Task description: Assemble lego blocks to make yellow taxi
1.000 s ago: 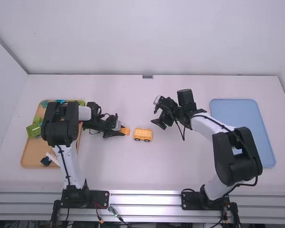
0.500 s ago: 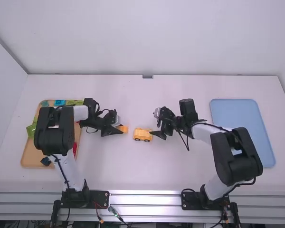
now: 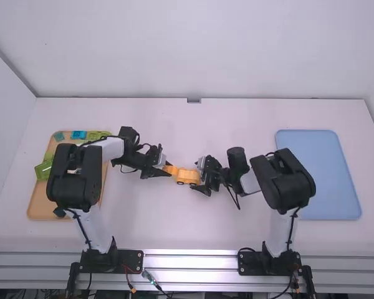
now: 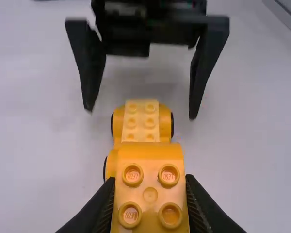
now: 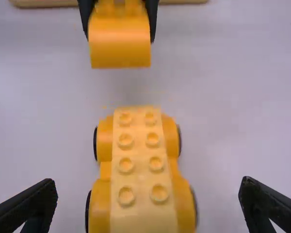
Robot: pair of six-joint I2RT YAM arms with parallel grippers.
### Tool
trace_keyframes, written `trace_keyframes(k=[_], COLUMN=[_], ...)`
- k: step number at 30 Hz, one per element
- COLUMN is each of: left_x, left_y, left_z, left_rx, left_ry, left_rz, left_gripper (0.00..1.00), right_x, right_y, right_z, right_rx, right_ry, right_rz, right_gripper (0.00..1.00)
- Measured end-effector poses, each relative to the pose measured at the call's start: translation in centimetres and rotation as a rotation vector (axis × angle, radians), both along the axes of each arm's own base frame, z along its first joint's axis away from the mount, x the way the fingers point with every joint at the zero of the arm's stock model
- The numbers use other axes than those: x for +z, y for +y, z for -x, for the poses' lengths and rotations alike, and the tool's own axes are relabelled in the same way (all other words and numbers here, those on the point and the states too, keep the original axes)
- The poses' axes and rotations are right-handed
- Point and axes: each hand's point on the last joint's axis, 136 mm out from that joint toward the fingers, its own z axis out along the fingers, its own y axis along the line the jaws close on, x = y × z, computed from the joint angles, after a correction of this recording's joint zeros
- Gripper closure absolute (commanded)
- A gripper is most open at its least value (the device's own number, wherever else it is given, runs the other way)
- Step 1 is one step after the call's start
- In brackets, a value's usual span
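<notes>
My left gripper (image 3: 167, 170) holds an orange-yellow block (image 3: 171, 169) just left of the wheeled yellow car base (image 3: 187, 176) on the table. The left wrist view has the left gripper (image 4: 150, 194) shut on that block (image 4: 150, 194), a curved studded piece, with part of the car base (image 4: 140, 121) behind it. At the base's right end is my right gripper (image 3: 199, 179). In the right wrist view the right gripper (image 5: 148, 201) is open, its fingers on either side of the studded car base (image 5: 140, 165), with gaps to both. The held block (image 5: 120, 43) is beyond.
A wooden tray (image 3: 34, 202) at the left carries green, blue and other blocks, partly covered by the left arm. At the right lies a blue tray (image 3: 330, 174). A metal rail (image 3: 190, 261) runs along the near table edge.
The right gripper has moved left and nearer the camera, to the car base's right end. After drawing back slightly, the left gripper has shifted right with its block, closer to the base.
</notes>
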Motion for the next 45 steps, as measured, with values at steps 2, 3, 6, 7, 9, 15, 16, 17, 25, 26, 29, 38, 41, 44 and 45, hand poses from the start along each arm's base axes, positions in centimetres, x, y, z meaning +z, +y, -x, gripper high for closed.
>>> trace_keyframes(k=[2,3,6,7,9,15,16,17,25,26,29,38,41,44,45], left_x=[0.0,0.1,0.1,0.1,0.0,-1.4,-1.6,-1.8,-2.5,-2.5,-2.4,-2.3,-2.3,-2.4,-2.4], left_y=[-0.5,-0.9,-1.7,-1.8,-2.1,-3.5,-3.7,-3.9,-4.0,-4.0,-4.0,-4.1,-4.1,-4.4,-4.5], left_z=[0.2,0.2,-0.2,-0.4,-0.8,-1.2,-1.2,-1.0,-0.7,-0.7,-0.6,-0.5,-0.5,-0.3,-0.3], left_rx=[-0.017,-0.024,-0.034,-0.033,-0.027,0.016,0.023,0.031,0.118,0.121,0.132,0.134,0.134,0.127,0.127], left_ry=[-0.006,-0.011,-0.038,-0.049,-0.068,-0.116,-0.12,-0.118,-0.017,-0.008,0.022,0.041,0.042,0.04,0.04], left_rz=[0.001,0.004,0.007,0.008,0.013,0.039,0.044,0.049,0.071,0.071,0.077,0.089,0.089,0.081,0.078], left_gripper=[0.97,0.98,0.98,0.98,0.98,0.97,0.97,0.97,0.98,0.98,0.98,0.98,0.98,0.98,0.98], right_x=[-0.8,-1.1,-1.3,-1.3,-1.2,-1.4,-1.4,-1.5,-2.3,-2.3,-2.4,-2.4,-2.4,-2.4,-2.5], right_y=[0.2,0.4,0.9,1.0,1.1,1.2,1.2,1.2,2.1,2.2,2.5,2.5,2.5,2.5,2.5], right_z=[-0.2,-0.4,-1.2,-1.3,-1.4,-0.9,-0.9,-0.8,0.1,0.1,0.3,0.4,0.4,0.5,0.6], right_rx=[0.013,0.024,0.047,0.051,0.056,0.079,0.079,0.078,0.108,0.109,0.116,0.119,0.119,0.127,0.128], right_ry=[0.034,0.046,0.052,0.05,0.05,0.054,0.052,0.053,0.035,0.03,0.025,0.022,0.021,0.021,0.021], right_rz=[-0.01,-0.023,-0.049,-0.053,-0.059,-0.056,-0.053,-0.049,-0.007,-0.003,0.003,0.004,0.005,0.003,0.003], right_gripper=[0.01,0.01,0.01,0.01,0.01,0.06,0.07,0.07,0.25,0.27,0.39,0.56,0.56,0.57,0.57])
